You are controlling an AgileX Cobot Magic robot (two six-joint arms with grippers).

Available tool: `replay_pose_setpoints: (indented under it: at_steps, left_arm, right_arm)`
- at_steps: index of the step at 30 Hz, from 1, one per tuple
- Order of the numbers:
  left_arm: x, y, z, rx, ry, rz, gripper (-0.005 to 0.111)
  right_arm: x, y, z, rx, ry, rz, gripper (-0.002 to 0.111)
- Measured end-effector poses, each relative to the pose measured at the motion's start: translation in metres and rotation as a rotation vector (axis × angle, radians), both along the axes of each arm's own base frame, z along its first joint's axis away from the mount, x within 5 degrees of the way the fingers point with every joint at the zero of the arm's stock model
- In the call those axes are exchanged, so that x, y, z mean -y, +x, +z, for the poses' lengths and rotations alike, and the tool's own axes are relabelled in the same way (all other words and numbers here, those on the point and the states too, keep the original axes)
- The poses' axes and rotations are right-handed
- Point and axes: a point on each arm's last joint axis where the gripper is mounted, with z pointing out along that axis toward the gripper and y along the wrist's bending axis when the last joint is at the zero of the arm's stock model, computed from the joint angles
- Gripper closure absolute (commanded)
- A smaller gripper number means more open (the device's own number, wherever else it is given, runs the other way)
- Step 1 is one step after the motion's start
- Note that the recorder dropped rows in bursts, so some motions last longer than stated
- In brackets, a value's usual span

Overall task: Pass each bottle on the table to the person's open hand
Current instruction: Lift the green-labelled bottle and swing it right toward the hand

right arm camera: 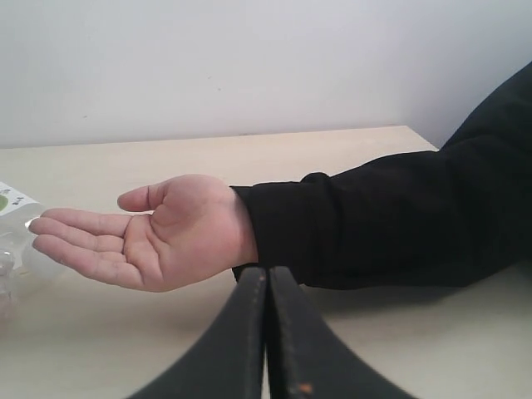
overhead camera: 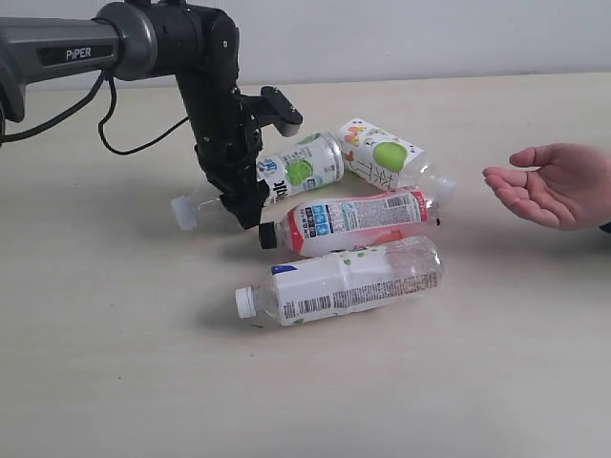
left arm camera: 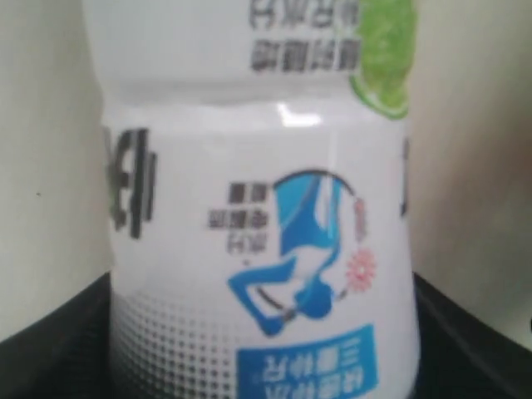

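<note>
Four bottles lie close together on the table. My left gripper straddles the shoulder of one lime bottle, which still lies on the table. This bottle fills the left wrist view, with black fingers closing in at both its sides. Beside it lie a green-apple bottle, the red-and-white bottle and the white-labelled bottle. The person's open hand waits palm up at the right. My right gripper is shut and empty, just in front of that hand.
A black cable loops from the left arm down towards the table. The person's dark sleeve rests on the table behind my right gripper. A pale wall runs along the table's far edge.
</note>
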Motion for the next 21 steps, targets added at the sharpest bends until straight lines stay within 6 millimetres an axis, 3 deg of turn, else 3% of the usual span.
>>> replay_pose_setpoints:
  at_steps: [3, 4, 12, 19, 21]
  left_arm:
    - [-0.001, -0.001, 0.001, -0.010, 0.007, 0.003, 0.104]
    - [-0.002, -0.002, 0.001, -0.016, 0.025, -0.003, 0.106]
    - [-0.028, 0.007, 0.012, 0.110, 0.302, 0.124, 0.107]
    - [-0.017, -0.008, 0.077, 0.123, 0.080, 0.307, 0.107]
    - [-0.014, -0.012, 0.087, 0.118, 0.038, 0.369, 0.107]
  right_arm:
    - [0.000, 0.000, 0.000, 0.000, 0.000, 0.000, 0.108]
    - [0.000, 0.000, 0.000, 0.000, 0.000, 0.000, 0.108]
    - [0.000, 0.000, 0.000, 0.000, 0.000, 0.000, 0.108]
    - [0.000, 0.000, 0.000, 0.000, 0.000, 0.000, 0.108]
    - [0.000, 0.000, 0.000, 0.000, 0.000, 0.000, 0.108]
